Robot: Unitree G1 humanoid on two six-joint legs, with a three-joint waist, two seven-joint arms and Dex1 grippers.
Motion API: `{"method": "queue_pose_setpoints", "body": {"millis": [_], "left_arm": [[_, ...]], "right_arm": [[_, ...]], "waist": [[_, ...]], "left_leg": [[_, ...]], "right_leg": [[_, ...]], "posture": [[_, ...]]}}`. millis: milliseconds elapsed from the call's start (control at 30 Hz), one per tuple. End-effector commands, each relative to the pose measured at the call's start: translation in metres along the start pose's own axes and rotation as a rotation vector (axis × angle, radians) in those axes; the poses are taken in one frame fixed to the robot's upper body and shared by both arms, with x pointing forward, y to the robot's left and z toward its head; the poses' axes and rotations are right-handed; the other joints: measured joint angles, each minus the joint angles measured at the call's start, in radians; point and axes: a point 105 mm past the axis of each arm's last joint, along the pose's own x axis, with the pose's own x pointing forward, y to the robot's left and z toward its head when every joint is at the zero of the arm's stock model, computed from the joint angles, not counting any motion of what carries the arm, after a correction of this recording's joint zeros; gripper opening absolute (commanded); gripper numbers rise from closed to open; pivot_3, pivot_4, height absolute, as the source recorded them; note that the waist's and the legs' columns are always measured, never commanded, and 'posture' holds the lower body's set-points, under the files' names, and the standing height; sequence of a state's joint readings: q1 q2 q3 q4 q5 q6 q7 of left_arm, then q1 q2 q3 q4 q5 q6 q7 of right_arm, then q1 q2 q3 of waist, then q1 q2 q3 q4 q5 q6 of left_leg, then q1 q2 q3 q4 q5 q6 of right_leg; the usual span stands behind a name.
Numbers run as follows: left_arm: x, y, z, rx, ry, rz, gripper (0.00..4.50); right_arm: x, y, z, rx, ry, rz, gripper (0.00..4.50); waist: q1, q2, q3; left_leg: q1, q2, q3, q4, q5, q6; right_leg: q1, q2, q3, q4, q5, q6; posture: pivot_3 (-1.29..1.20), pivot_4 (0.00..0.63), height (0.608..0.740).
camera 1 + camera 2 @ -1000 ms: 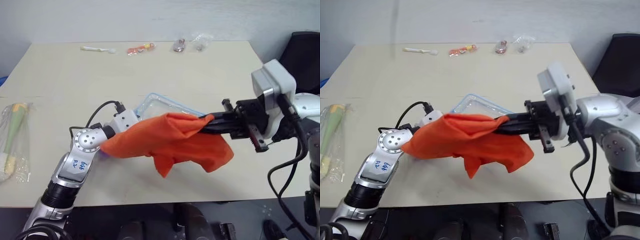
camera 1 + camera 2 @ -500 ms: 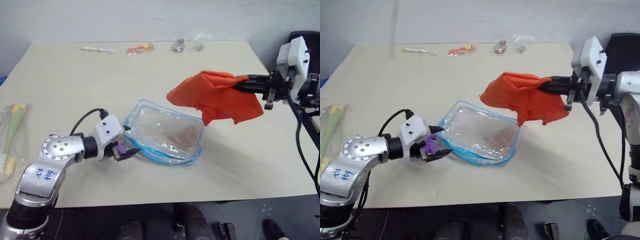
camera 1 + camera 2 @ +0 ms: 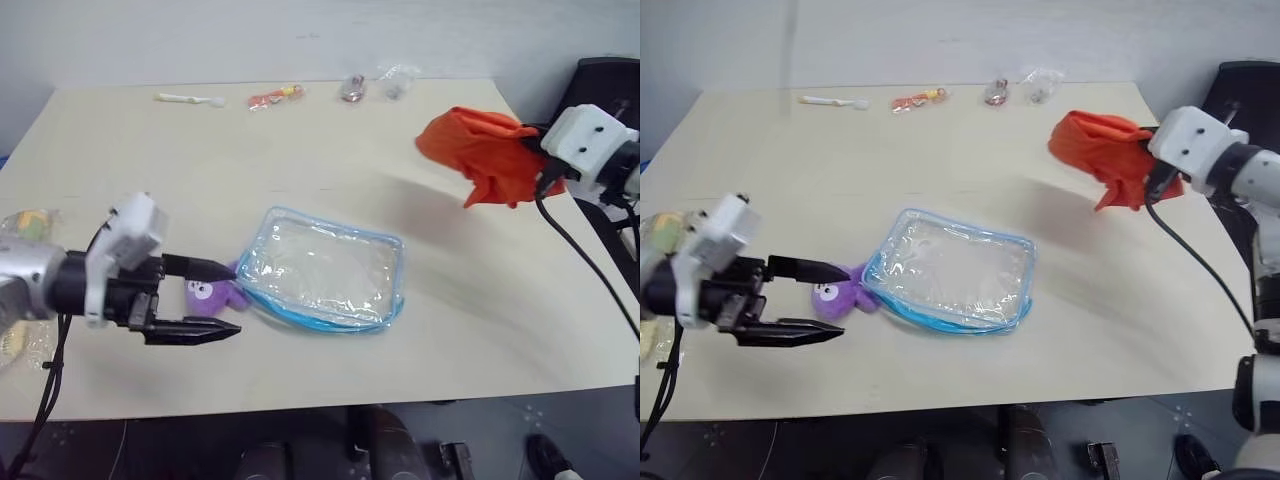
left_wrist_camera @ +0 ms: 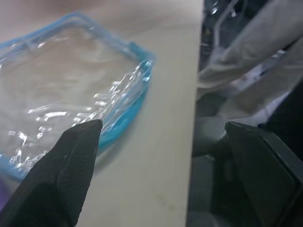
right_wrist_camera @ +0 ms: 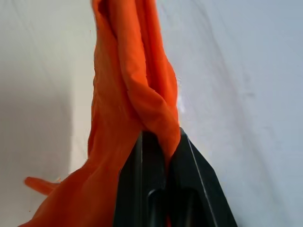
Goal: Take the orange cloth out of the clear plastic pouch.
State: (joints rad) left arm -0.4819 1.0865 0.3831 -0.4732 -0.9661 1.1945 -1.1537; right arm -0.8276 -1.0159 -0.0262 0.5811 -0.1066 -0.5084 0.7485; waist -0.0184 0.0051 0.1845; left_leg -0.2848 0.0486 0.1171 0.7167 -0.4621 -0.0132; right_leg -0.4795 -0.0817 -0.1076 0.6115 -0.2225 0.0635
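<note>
The right tool [image 5: 161, 142] is gripping the orange cloth [image 3: 487, 152], hanging above the worktop [image 3: 300, 150], well apart from the clear plastic pouch [image 3: 322, 268]; the left tool [image 3: 222, 298] is standing open beside a purple plush toy [image 3: 208, 296].

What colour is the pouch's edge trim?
Light blue, on the clear plastic pouch; clearest in the left eye view.

Purple plush toy [image 3: 830, 297] touching pouch [image 3: 950, 272] left edge, bare table [image 3: 1120, 290] to the pouch's right

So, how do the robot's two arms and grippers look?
Each arm ends in a white boxy wrist housing with a black cable. The left gripper has two black tapered fingers; the right gripper has black fingers too. The left forearm is silver-grey.
</note>
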Motion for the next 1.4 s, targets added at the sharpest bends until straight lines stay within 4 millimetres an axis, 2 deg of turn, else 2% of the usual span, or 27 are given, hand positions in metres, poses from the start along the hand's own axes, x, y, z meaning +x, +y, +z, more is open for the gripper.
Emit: {"method": "queue_pose_setpoints", "body": {"millis": [33, 133, 233, 300, 333, 533, 667, 833, 933, 1000, 1100, 1167, 1233, 1400], "left_arm": [[0.009, 0.007, 0.026, -0.021, -0.120, -0.055, 4.41], [0.021, 0.009, 0.035, -0.023, -0.150, -0.111, 4.41], [0.030, 0.012, 0.032, -0.019, -0.134, -0.130, 4.41], [0.032, 0.014, 0.029, -0.022, -0.125, -0.137, 4.41], [0.031, 0.016, 0.029, -0.022, -0.123, -0.134, 4.41], [0.030, 0.022, 0.026, 0.012, -0.095, -0.129, 4.41], [0.026, 0.024, 0.022, 0.037, -0.085, -0.117, 4.44], [0.014, 0.034, 0.019, 0.058, -0.102, -0.053, 4.44], [-0.002, 0.045, 0.021, 0.073, -0.140, 0.023, 4.44], [-0.016, 0.046, 0.021, 0.080, -0.131, 0.051, 4.44], [-0.034, 0.044, 0.018, 0.090, -0.085, 0.069, 4.44], [-0.046, 0.044, 0.016, 0.118, -0.053, 0.094, 4.44], [-0.056, 0.044, 0.016, 0.139, -0.032, 0.114, 4.44], [-0.073, 0.051, 0.022, 0.156, -0.038, 0.159, 4.44]], "right_arm": [[-0.023, 0.004, 0.003, -0.165, -0.053, -0.025, 0.00], [-0.039, 0.058, -0.004, -0.182, -0.087, 0.096, 0.00], [-0.056, 0.120, -0.001, -0.156, -0.130, 0.237, 0.00], [-0.065, 0.141, 0.000, -0.156, -0.144, 0.285, 0.00], [-0.066, 0.143, -0.003, -0.141, -0.128, 0.279, 0.00], [-0.066, 0.145, -0.007, -0.151, -0.113, 0.297, 0.00], [-0.071, 0.145, -0.018, -0.096, -0.058, 0.337, 0.97], [-0.081, 0.142, -0.021, 0.023, -0.009, 0.377, 2.74], [-0.096, 0.136, -0.023, 0.272, 0.083, 0.409, 3.88], [-0.117, 0.131, -0.026, 0.487, 0.175, 0.480, 4.49], [-0.149, 0.119, -0.029, 0.732, 0.289, 0.558, 4.49], [-0.167, 0.103, -0.038, 0.901, 0.356, 0.528, 4.49], [-0.179, 0.087, -0.046, 0.992, 0.385, 0.460, 4.49], [-0.194, 0.069, -0.051, 1.131, 0.382, 0.385, 4.49]], "waist": [[-0.001, 0.000, 0.000], [-0.010, -0.001, -0.001], [-0.013, -0.001, 0.000], [-0.020, -0.001, 0.000], [-0.025, -0.001, 0.000], [-0.035, -0.001, 0.000], [-0.025, -0.001, 0.000], [-0.011, -0.001, 0.000], [-0.004, -0.001, 0.000], [-0.001, -0.001, 0.000], [-0.001, -0.001, 0.000], [-0.001, -0.002, 0.000], [-0.001, -0.002, 0.000], [-0.002, -0.003, 0.001]], "left_leg": [[0.001, 0.000, 0.000, 0.000, 0.000, 0.000], [-0.001, 0.000, 0.000, 0.000, 0.000, 0.000], [-0.002, 0.000, 0.000, 0.000, 0.000, 0.000], [-0.003, 0.000, 0.001, 0.000, 0.000, -0.001], [-0.002, 0.000, 0.001, 0.000, 0.000, -0.001], [0.003, -0.001, 0.001, 0.000, 0.002, -0.004], [0.002, -0.001, 0.000, 0.000, 0.002, -0.004], [0.002, -0.001, 0.000, 0.000, 0.002, -0.004], [0.002, -0.001, 0.000, 0.001, 0.002, -0.004], [0.001, -0.001, 0.000, 0.001, 0.002, -0.004], [0.001, -0.001, 0.000, 0.000, 0.002, -0.003], [0.002, -0.001, 0.000, -0.001, 0.002, -0.003], [0.002, -0.001, 0.000, -0.001, 0.001, -0.003], [0.003, -0.001, 0.001, -0.002, 0.001, -0.003]], "right_leg": [[0.001, 0.000, 0.000, 0.000, 0.000, 0.000], [0.003, 0.000, 0.001, 0.001, 0.000, 0.000], [0.000, 0.000, 0.002, 0.002, 0.000, 0.000], [0.000, 0.001, 0.003, 0.003, 0.000, 0.000], [0.000, 0.001, 0.004, 0.003, 0.000, 0.000], [0.001, 0.002, 0.008, 0.008, -0.001, -0.001], [0.001, 0.002, 0.008, 0.008, -0.001, -0.002], [0.001, 0.003, 0.008, 0.007, -0.001, -0.002], [0.001, 0.002, 0.007, 0.007, -0.001, -0.002], [0.001, 0.003, 0.007, 0.007, -0.001, -0.002], [0.001, 0.003, 0.007, 0.005, -0.001, -0.001], [0.002, 0.004, 0.006, 0.002, -0.001, -0.001], [0.002, 0.004, 0.007, -0.001, 0.000, -0.001], [0.002, 0.005, 0.007, -0.001, -0.001, -0.001]], "posture": [[0.00, 0.150, 0.740], [0.00, 0.150, 0.740], [0.00, 0.150, 0.740], [0.00, 0.150, 0.740], [0.00, 0.150, 0.740], [0.00, 0.150, 0.740], [0.00, 0.150, 0.740], [0.00, 0.150, 0.740], [0.00, 0.150, 0.740], [0.00, 0.150, 0.740], [0.00, 0.150, 0.740], [0.00, 0.150, 0.740], [0.00, 0.150, 0.740], [0.00, 0.150, 0.740]]}}
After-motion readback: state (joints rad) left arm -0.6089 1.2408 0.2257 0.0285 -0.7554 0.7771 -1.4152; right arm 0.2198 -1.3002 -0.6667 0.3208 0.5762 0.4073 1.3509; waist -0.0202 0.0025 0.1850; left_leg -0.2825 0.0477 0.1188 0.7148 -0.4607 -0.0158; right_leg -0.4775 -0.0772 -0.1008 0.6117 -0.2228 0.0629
